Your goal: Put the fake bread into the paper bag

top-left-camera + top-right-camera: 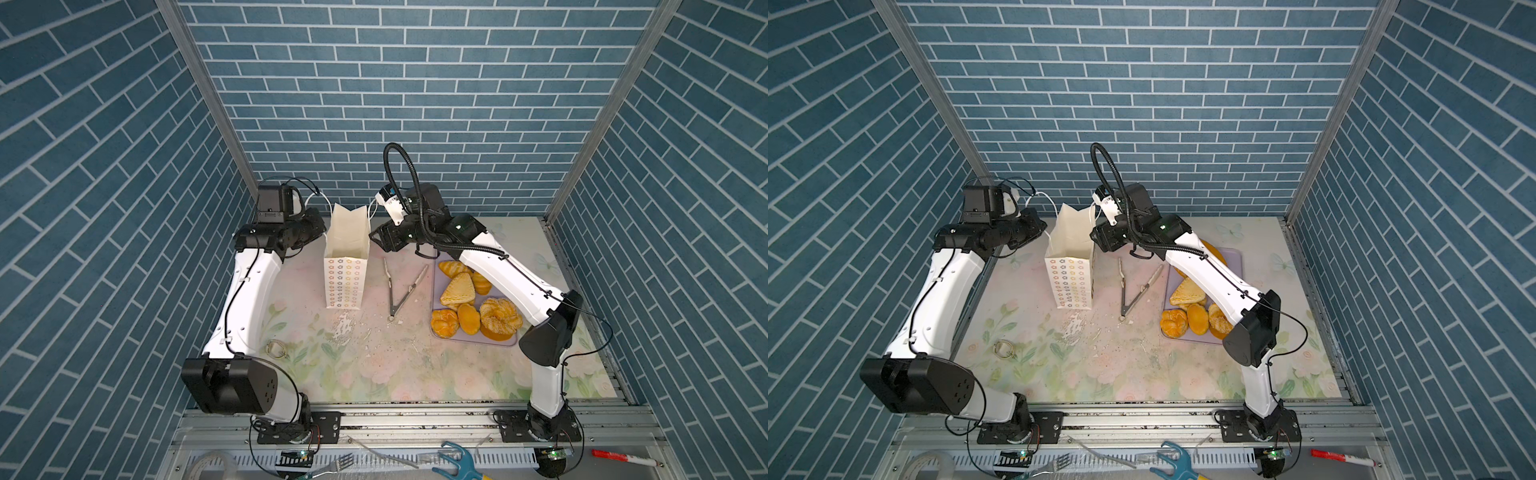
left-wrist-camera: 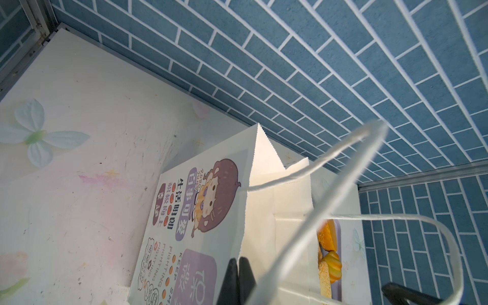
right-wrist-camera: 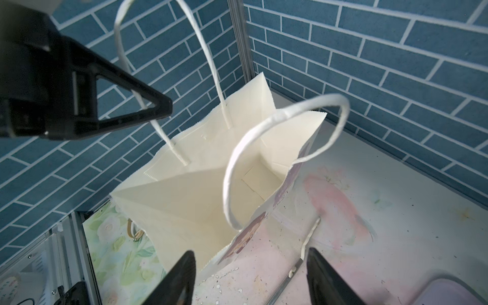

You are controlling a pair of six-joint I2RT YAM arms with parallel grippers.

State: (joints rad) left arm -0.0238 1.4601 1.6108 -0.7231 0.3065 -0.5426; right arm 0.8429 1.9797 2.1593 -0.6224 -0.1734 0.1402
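nearest me, on the metal rail [image 1: 415, 419] in front of the table, lies a red-and-white marker pen [image 1: 611, 455]. beyond it the pale floral-print tabletop [image 1: 374, 370] carries the rest.

on its right side sits the flat lavender plastic tray [image 1: 461, 340], and every piece of golden-orange fake bread [image 1: 1187, 296] i can see lies on it. a round bun [image 1: 444, 323], an oval loaf [image 1: 469, 320] and a sugar-speckled twist [image 1: 500, 316] are at the near end. a triangle [image 1: 458, 290] is in the middle, and croissants [image 1: 455, 268] are at the far end, partly under the white right arm [image 1: 498, 270].

just left of the tray a pair of thin metal tongs [image 1: 393, 309] lies flat, splayed in a v with the hinge toward me.

left of the tongs stands the tall white paper bag [image 1: 345, 282], upright, mouth open, its flower-ring side facing me. through the right wrist camera i look down onto its pale inner walls and folded floor.

the left gripper [image 1: 322, 227] is at the bag's left side near the top, fingers pressed together. the white cord handle [image 2: 351, 142] runs in between them, so it is pinching the bag by that handle.

the right gripper [image 3: 253, 280] hangs just right of the bag's rim, fingers spread and gripping nothing.

farthest back is the blue brick-pattern wall [image 1: 374, 104].
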